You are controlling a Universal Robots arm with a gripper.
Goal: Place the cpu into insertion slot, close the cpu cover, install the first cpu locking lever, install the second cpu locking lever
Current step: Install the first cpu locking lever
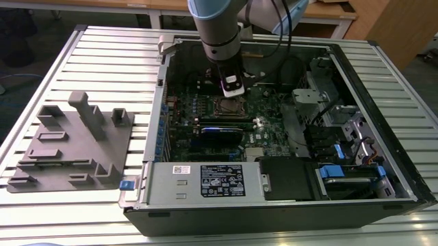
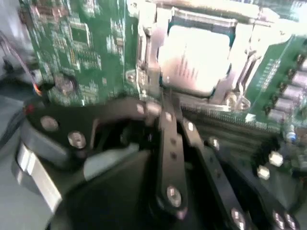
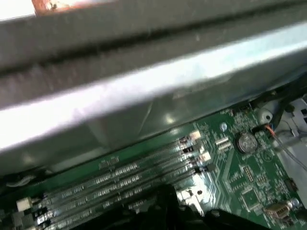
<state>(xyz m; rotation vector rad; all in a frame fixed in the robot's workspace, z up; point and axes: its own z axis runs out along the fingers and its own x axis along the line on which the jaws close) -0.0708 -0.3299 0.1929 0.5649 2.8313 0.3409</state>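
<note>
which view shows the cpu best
The second wrist view: the cpu sits close up, its silvery top face framed by the cpu cover, just beyond the gripper. In the exterior view it is a small square on the green motherboard below the arm. The first wrist view looks at the board's long slots instead.

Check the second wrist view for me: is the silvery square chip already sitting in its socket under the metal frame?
Yes, the silvery square cpu lies flat in the socket, framed by the thin silver metal cpu cover.
</note>
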